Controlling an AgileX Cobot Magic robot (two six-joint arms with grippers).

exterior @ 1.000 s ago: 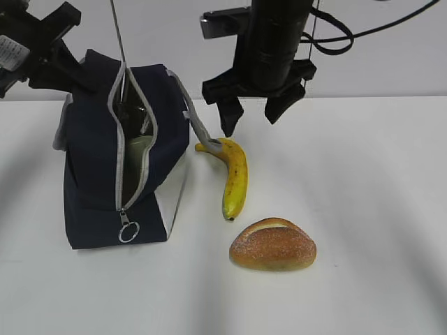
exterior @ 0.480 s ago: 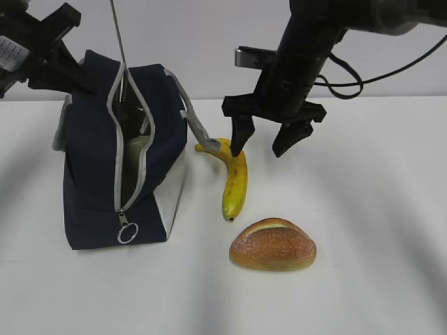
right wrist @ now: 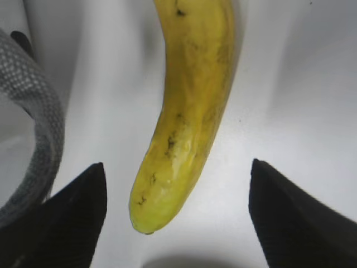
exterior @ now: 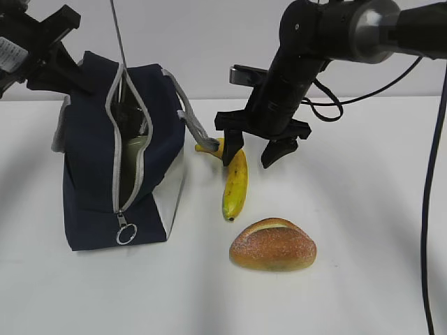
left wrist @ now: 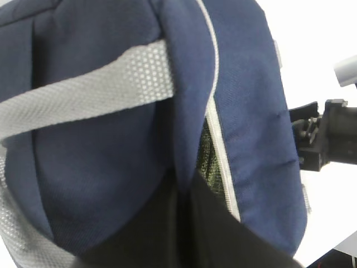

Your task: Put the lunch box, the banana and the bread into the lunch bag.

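Observation:
The navy lunch bag (exterior: 91, 174) stands at the left with its zipper open. A pale green surface (exterior: 135, 151) shows inside it, apparently the lunch box lid. My left gripper (left wrist: 184, 223) is shut on a fold of the bag's top fabric (left wrist: 234, 84). The banana (exterior: 235, 183) lies just right of the bag, and the bread (exterior: 272, 244) lies in front of it. My right gripper (exterior: 251, 155) hangs open low over the banana's far end, one finger on each side. In the right wrist view the banana (right wrist: 195, 84) runs between the fingertips (right wrist: 83, 206) without touching them.
A grey strap handle (exterior: 192, 124) hangs off the bag toward the banana's stem and lies beside the right gripper's left finger (right wrist: 39, 123). The metal ring pull (exterior: 128, 232) dangles at the bag's lower front. White table (exterior: 363, 223) extends to the right.
The right gripper has dropped and shifted left, from above the table down to straddling the banana's far end, still open. Bag, bread and left gripper have not moved.

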